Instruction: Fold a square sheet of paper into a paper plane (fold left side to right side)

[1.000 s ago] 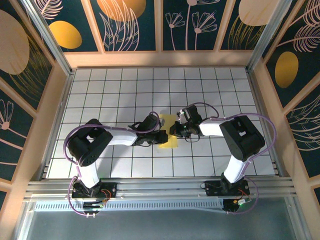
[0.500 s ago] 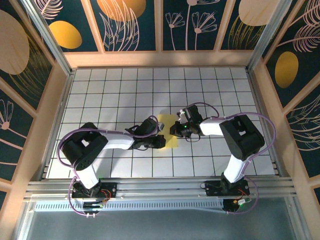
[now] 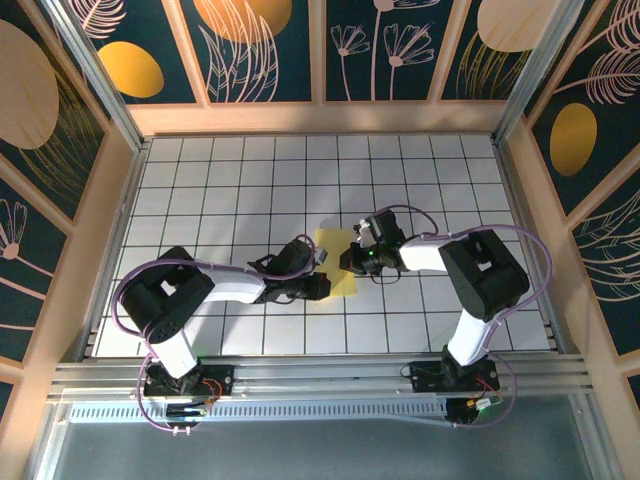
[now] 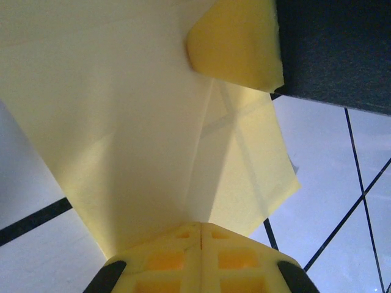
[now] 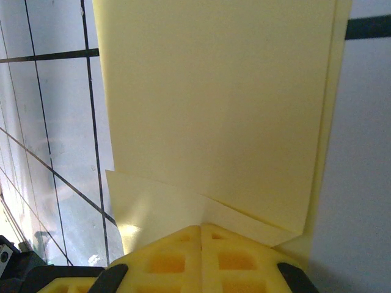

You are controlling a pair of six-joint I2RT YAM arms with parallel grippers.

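Left gripper (image 4: 200, 231) is squeezing its two yellow fingers (image 4: 165, 265) tight together. The square sheet of paper (image 4: 122, 122) is lying under the tips, so it is looking like the edge is being pressed there. I think that edge is being pressed down so the left side can stay folded over onto the right side. The fingers are looking soft and blocky, like foam, with little square dents in them. The paper is looking very thin, smooth and pale yellow, and it is lying nearly flat on the table. Faint lines are crossing it, but I cannot tell if they are folds or floor lines showing through. Just past it, the right gripper (image 5: 200, 232) is also pressing its fingers shut, with the tips sitting at a folded corner of the sheet. I cannot tell if it is pinching the corner or only pushing down on it. My guess is that it is stopping the paper from sliding. Two layers are showing along the paper's right edge there. From above, the sheet is lying near the middle of the table (image 3: 200, 180), between the two grippers. The table is shining white, with thin dark lines making squares. Far behind, the walls (image 3: 345, 75) are showing dark blue panels with painted flowers and orange ovals in pale wooden frames.
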